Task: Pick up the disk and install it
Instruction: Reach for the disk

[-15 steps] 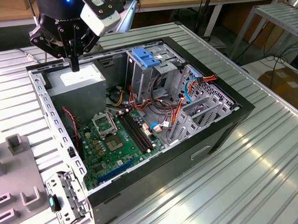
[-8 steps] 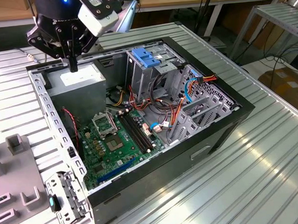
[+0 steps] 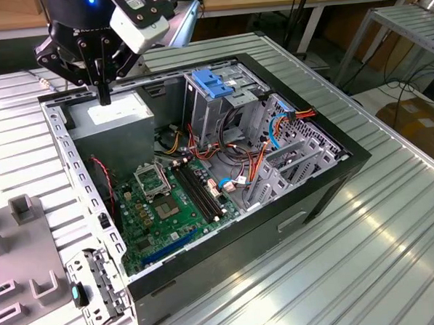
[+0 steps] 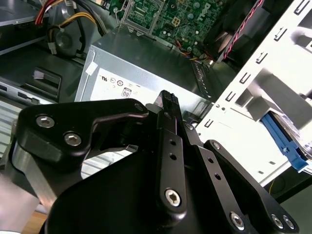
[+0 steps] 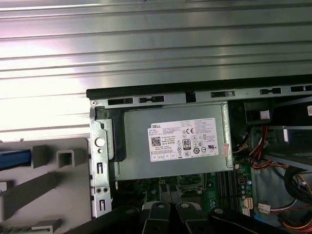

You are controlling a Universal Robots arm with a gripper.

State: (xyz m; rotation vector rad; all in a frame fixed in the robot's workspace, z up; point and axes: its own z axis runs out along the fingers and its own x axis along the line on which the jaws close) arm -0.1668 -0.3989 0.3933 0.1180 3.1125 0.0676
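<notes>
**Exterior view.** Gripper (image 3: pixel 104 95): fingers pressed together with nothing between them. It hangs just above the power supply box (image 3: pixel 120 120), in the far corner of the open computer case (image 3: pixel 230 267), on the exterior view's left. A drive cage (image 3: pixel 213 86) with a blue top stands further to the exterior view's right. The motherboard (image 3: pixel 161 209) lies nearer. A grey holder (image 3: pixel 23 213) sits on the ribbed table (image 3: pixel 368 271), outside the case.

**Second wrist view.** Gripper (image 4: pixel 168 97): clenched and empty, over the power supply box (image 4: pixel 141 63). Disk (image 4: pixel 285 146): a blue side rail and a sliver of silver casing show past the pale case wall (image 4: pixel 243 112), well apart from the gripper.

**First wrist view.** Gripper (image 5: pixel 171 212): above the power supply box (image 5: pixel 180 146). Disk (image 5: pixel 14 159): a blue strip on the grey holder (image 5: pixel 58 161), outside the case and apart from the gripper.
</notes>
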